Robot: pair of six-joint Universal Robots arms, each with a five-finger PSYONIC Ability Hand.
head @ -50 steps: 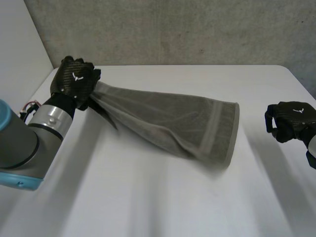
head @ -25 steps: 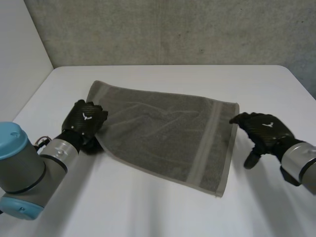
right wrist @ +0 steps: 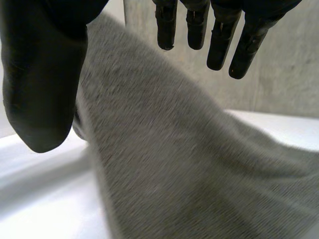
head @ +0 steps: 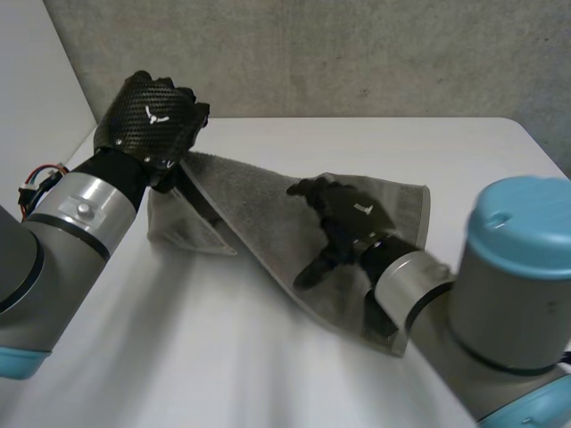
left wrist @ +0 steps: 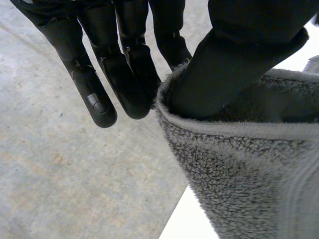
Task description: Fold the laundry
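Observation:
A grey towel (head: 259,209) hangs slanted from my left hand (head: 152,120) down to the white table (head: 223,366). The left hand is raised at the back left and shut on the towel's left corner. In the left wrist view the thumb (left wrist: 239,64) pinches the hemmed edge of the towel (left wrist: 239,174) against the fingers. My right hand (head: 343,218) reaches across over the middle of the towel, fingers straight and spread. In the right wrist view the fingers (right wrist: 219,45) and thumb (right wrist: 40,89) stand apart above the towel (right wrist: 174,164), holding nothing.
A grey concrete wall (head: 357,53) runs behind the table. My right arm (head: 500,294) crosses the table's front right. Bare table lies in front of the towel and at the back right.
My left hand has lifted the towel's left corner up and back, so the towel no longer lies flat. My right hand has swung from the towel's right edge to over its middle.

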